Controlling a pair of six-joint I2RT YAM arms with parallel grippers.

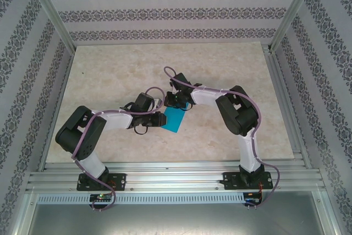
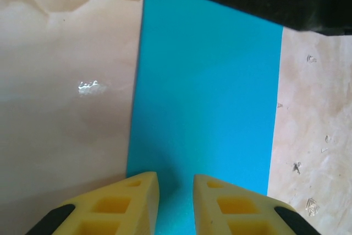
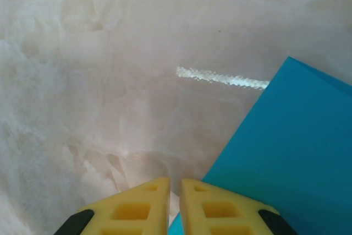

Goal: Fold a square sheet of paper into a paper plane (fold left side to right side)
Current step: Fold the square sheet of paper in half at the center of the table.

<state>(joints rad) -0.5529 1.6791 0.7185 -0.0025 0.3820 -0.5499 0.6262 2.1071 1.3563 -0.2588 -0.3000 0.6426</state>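
Note:
The square sheet of paper (image 1: 175, 119) lies flat on the table as a cyan-blue rectangle, folded over on itself. In the left wrist view the paper (image 2: 206, 92) runs away from my left gripper (image 2: 176, 177), whose yellow fingers stand a little apart over its near end with nothing between them. From above, the left gripper (image 1: 160, 118) is at the paper's left edge. My right gripper (image 1: 184, 105) is at the paper's far left corner. Its fingers (image 3: 175, 181) are almost together on the table, right beside the paper's edge (image 3: 291, 147).
The marbled beige tabletop (image 1: 110, 81) spreads out on all sides of the paper. Patterned walls and aluminium frame posts (image 1: 49, 12) close in the back and sides. A metal rail (image 1: 176, 177) carries both arm bases at the near edge.

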